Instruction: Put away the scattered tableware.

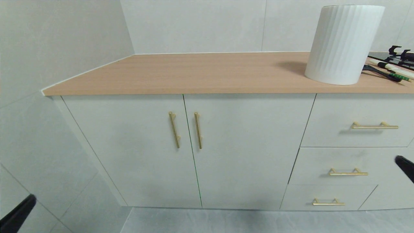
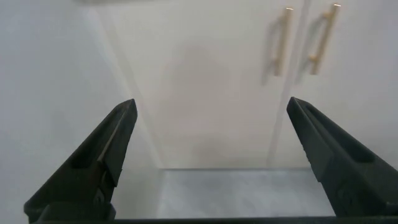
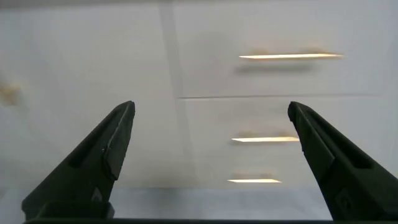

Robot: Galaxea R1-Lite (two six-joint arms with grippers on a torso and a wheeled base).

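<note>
Left pincer (image 2: 210, 104): we see its fingers spread wide, holding nothing, low before the cupboard doors (image 2: 211, 74).
Right pincer (image 3: 210, 107): likewise apart and bare, facing the drawers (image 3: 273, 81).
Tableware (image 1: 389, 69): we find it lying at the desk's (image 1: 200, 72) right end, just beside the white ribbed canister (image 1: 343, 43).

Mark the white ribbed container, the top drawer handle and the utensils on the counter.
white ribbed container (image 1: 343, 45): head view, middle of its ribbed side.
top drawer handle (image 1: 374, 127): head view, middle of the gold bar.
utensils (image 1: 396, 69): head view, pale handle of one.
</note>
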